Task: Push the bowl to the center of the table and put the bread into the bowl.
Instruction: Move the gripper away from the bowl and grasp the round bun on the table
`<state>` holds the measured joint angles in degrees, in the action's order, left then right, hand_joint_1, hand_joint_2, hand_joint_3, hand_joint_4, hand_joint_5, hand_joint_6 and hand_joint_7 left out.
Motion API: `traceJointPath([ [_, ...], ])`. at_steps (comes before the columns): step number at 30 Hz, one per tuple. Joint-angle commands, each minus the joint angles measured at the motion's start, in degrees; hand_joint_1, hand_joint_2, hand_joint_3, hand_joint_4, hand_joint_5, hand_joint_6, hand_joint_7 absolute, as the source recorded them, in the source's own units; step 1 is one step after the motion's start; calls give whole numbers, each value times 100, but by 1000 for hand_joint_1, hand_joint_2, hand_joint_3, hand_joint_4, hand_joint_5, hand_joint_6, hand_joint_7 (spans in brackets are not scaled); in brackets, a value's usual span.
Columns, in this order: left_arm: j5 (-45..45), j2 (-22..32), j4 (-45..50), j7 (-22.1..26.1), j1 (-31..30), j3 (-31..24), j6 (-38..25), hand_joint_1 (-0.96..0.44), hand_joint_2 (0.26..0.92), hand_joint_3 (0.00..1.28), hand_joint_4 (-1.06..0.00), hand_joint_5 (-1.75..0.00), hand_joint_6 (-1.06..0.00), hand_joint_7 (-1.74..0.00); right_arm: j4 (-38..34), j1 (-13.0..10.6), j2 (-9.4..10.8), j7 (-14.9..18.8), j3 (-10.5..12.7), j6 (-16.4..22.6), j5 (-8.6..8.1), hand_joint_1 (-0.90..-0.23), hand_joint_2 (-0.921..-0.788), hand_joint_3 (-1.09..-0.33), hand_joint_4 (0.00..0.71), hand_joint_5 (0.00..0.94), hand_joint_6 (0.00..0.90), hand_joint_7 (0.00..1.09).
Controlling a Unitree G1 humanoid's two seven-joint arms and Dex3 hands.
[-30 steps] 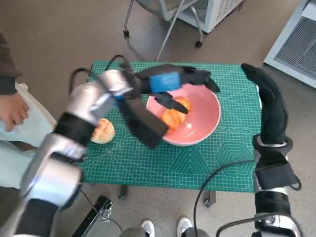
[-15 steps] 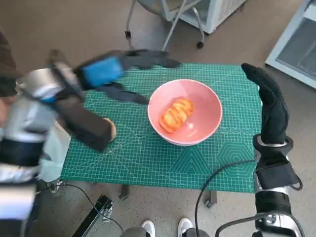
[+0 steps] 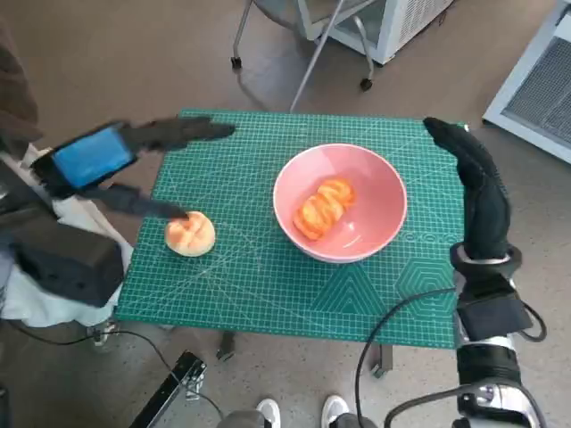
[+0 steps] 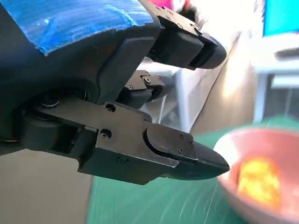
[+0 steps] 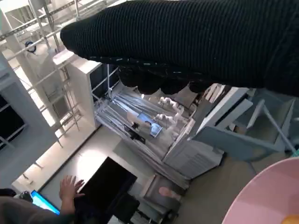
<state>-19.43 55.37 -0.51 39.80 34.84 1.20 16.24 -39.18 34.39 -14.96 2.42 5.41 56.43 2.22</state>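
Now the left hand [image 3: 98, 160], fingers spread, has apparently left the bowl [image 3: 379, 227].

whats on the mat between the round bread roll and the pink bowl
Nothing: in the head view only bare green cutting mat lies between the round bread roll and the pink bowl.

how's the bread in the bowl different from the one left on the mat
The bread in the bowl is deeper orange and long in shape; the bread on the mat is paler and round. The first lies inside the pink bowl; the second sits on the green mat, beside the left hand. No hand holds either.
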Motion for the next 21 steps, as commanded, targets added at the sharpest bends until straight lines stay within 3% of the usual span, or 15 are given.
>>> traceJointPath([
  [1, -113, 250, 167, 57, -271, -98, -1, 260, 805, 19, -38, 0, -269, -15, -110, 25, 76, 138, -41, -120, -120, -582, -921, -749, 335, 0, 59, 794],
  [8, -580, 448, 315, 53, -505, 2, -54, 282, 798, 14, -19, 0, -239, -2, -76, 69, 94, 159, -55, -169, -77, -592, -921, -750, 337, 1, 48, 829],
  [15, -1015, 456, 478, 227, -552, 187, -307, -14, 663, 6, -1, 1, -200, -3, -72, 81, 72, 144, -61, -173, -37, -588, -921, -754, 341, 3, 34, 859],
  [21, -1478, 296, 403, 303, -488, 503, -614, -150, 642, 4, 1, 1, -182, -1, -56, 48, 51, 129, -56, -148, -10, -575, -921, -755, 344, 4, 31, 865],
])
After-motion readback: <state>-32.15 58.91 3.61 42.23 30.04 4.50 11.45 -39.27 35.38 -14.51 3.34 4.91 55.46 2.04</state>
